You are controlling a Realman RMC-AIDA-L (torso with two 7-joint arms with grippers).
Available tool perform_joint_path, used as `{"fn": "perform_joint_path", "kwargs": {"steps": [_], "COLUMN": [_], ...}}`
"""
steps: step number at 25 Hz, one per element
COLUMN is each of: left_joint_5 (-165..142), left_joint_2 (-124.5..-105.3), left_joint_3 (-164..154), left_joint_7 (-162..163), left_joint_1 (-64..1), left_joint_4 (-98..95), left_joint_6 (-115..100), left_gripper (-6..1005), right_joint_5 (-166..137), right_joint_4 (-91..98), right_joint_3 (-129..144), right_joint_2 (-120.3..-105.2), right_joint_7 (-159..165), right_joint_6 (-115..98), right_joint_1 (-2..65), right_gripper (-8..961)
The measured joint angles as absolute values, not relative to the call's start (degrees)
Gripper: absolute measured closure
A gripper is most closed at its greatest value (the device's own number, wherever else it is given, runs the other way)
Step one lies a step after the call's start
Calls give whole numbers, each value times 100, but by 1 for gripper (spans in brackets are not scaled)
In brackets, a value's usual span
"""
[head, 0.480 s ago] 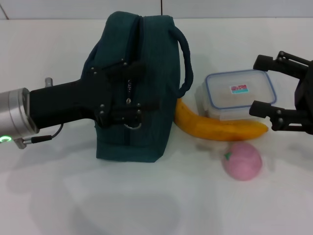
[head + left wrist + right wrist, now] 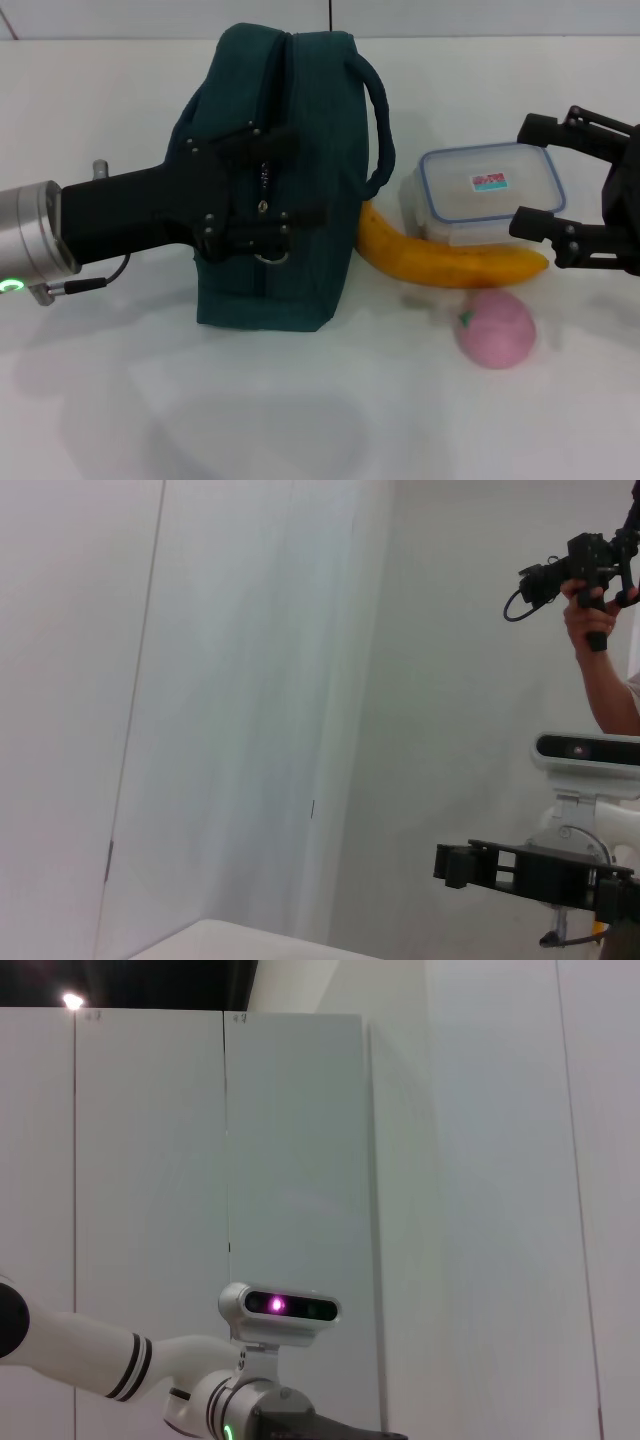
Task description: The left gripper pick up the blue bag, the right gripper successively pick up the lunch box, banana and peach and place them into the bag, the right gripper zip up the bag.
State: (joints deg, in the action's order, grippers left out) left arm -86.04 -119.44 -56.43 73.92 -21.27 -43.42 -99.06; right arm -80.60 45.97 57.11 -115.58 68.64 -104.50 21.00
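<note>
Now, measured against half a second ago, nothing is shifting: the blue bag [image 2: 275,180], both my arms and all three items are sitting exactly where they were, so I am reading this as a pause, not progress.

I am holding my left gripper [image 2: 262,190] pressed against the side of the blue bag, its fingers open over the zipper area, and the bag is standing upright on the white worktop [image 2: 300,400]. It is not lifted clear.

I am hovering my right gripper [image 2: 545,180] with its fingers spread wide, one on the far side and one on the near side of the lunch box [image 2: 490,192], apparently not touching it. The lunch box is lying to the right of the bag, well clear of its wall. The banana [image 2: 445,260] is lying in front of the lunch box, touching it, one end reaching the bag's base. The peach [image 2: 495,328] is sitting nearer to me than the banana, just beside it.

Nothing is going into the bag yet; closing my left gripper on the bag is, I judge, still to come.
</note>
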Motion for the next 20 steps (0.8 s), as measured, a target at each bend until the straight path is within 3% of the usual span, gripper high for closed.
{"fn": "perform_joint_path", "kwargs": {"steps": [8,20], "left_joint_5": [-8365,-8813], "left_joint_2": [-11935,-11840], "left_joint_3": [-5646,-4551], "left_joint_7": [7634,11068], "left_joint_1": [-2169,-2193], "left_joint_4": [-4490,-6435], "left_joint_6": [-10322,-9264], "left_gripper": [122,128], "right_joint_5": [-8060,-8067], "right_joint_4": [4578,4113], "right_joint_3": [5713,5703], "right_joint_2": [-11558,-11540], "right_joint_7": [6864,6541], "right_joint_6": [-10450,-10450], "right_joint_1": [2095,2107], "right_gripper": [93,94]}}
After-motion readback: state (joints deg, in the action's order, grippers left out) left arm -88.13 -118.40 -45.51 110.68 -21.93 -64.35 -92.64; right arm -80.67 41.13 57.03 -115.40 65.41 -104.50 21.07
